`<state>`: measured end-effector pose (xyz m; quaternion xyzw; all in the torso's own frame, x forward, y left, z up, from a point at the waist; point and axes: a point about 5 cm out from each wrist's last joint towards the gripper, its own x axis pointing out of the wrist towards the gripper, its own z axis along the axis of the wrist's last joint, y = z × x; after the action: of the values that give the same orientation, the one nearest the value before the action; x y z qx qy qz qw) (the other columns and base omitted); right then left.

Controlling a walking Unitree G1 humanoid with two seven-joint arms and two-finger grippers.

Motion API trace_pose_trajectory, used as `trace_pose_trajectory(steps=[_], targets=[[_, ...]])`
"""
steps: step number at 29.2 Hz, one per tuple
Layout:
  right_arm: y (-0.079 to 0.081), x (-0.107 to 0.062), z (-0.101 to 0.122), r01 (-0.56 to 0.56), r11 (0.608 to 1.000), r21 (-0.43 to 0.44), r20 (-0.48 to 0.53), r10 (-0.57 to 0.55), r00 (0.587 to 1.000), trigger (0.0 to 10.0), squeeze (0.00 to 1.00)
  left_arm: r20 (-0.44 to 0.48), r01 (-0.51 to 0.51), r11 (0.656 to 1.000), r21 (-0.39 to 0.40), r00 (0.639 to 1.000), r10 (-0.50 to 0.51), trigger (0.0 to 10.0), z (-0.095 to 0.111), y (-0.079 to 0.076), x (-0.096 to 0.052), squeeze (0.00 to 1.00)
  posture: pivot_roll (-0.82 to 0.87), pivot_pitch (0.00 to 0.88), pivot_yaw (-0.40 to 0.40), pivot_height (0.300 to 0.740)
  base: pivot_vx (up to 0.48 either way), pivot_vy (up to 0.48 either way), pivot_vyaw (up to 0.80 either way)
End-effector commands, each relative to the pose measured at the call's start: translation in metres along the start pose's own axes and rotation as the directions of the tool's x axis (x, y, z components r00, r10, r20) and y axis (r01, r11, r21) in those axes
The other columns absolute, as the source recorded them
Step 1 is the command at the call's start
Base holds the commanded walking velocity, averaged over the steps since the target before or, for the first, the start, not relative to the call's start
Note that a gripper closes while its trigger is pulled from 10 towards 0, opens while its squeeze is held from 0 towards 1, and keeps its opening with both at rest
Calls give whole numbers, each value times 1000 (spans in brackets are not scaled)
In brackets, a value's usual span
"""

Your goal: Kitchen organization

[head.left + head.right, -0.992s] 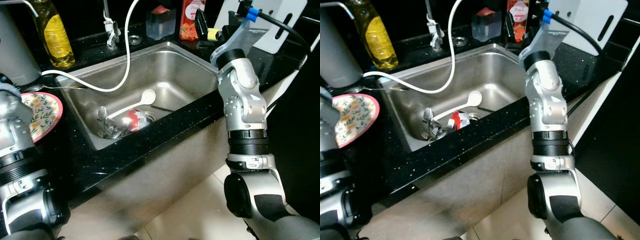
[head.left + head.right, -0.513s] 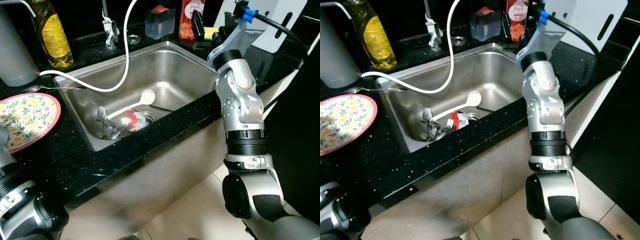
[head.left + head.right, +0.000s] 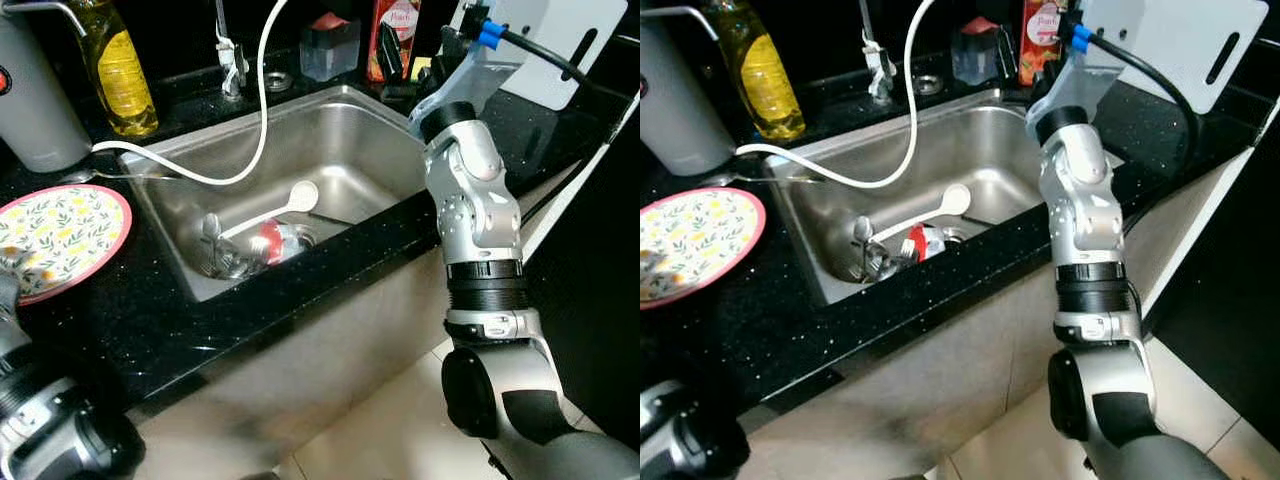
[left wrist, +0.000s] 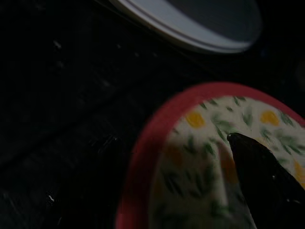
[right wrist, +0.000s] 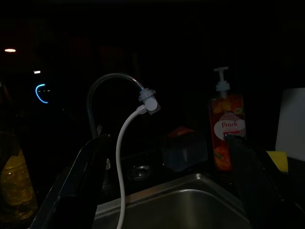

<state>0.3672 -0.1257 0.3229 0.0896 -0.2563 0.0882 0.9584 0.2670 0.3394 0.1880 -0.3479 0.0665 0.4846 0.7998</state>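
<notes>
Desk [image 3: 150, 320]: black speckled stone, a steel sink [image 3: 375, 150] set into it.
Plate [image 3: 60, 235]: floral with a red rim, flat on the desk at 9 o'clock of the sink, close beside the basin.
Left gripper [image 4: 267, 191]: one black finger lies over the plate's patterned face in the left wrist view; whether the fingers are apart or together cannot be told.
Right gripper [image 5: 167, 191]: raised at the sink's 2 o'clock corner, its two fingers [image 5: 83, 176] spread wide apart and holding nothing, aimed across the basin toward the tap [image 5: 102, 95].
Sink contents: a white spoon [image 3: 275, 210], metal cutlery [image 3: 215, 250] and a red-and-white item by the drain.
Hose [image 3: 255, 110]: white, running from the tap down over the sink's 10 o'clock rim.
Behind the sink, 12 o'clock: yellow oil bottle [image 3: 120, 75], orange soap pump [image 5: 228, 131], small clear container [image 3: 975, 50].
Cutting board [image 3: 1165, 40]: white, standing at 1 o'clock.
</notes>
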Motion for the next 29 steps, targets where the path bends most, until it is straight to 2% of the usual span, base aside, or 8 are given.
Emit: trace_pose_trajectory(steps=[1,11,14,16,17,20,21,29], targets=[[0,-1,-3,-1,1000,10,-6,1,1000,10000,0,-205,7,1000,18,979,-3,10000,-43,7,0,0,109,0,61,740,0,0,0],[-2,-2,-3,-17,1000,3,-20,17,1000,10000,0,-367,26,996,-87,929,-57,8510,-87,11,-32,0,101,0,61,740,0,0,0],[26,-7,-11,-251,958,139,-92,265,960,10000,0,-373,-17,996,-87,928,-17,8275,-98,16,-39,0,99,0,51,740,0,0,0],[51,-23,-30,-486,863,137,-220,504,835,10000,0,-388,-36,995,-98,921,-4,6941,-105,17,-41,0,96,0,43,740,0,0,0],[51,-23,-30,-486,863,137,-220,504,835,10000,0,-388,-36,995,-98,921,-4,6941,-105,17,-41,0,96,0,43,740,0,0,0],[64,-50,-61,-649,735,195,-386,666,638,10000,0,-391,-41,992,-117,920,-8,2863,-108,14,-43,0,94,0,30,740,0,0,0],[66,-59,-70,-685,696,213,-426,698,576,10000,0,-391,-41,991,-127,920,-12,196,-109,13,-43,0,95,0,26,740,0,0,0],[71,-92,-90,-848,503,168,-486,790,373,10000,0,-384,-36,986,-161,923,-29,0,-110,11,-45,0,91,0,23,740,0,0,0]])
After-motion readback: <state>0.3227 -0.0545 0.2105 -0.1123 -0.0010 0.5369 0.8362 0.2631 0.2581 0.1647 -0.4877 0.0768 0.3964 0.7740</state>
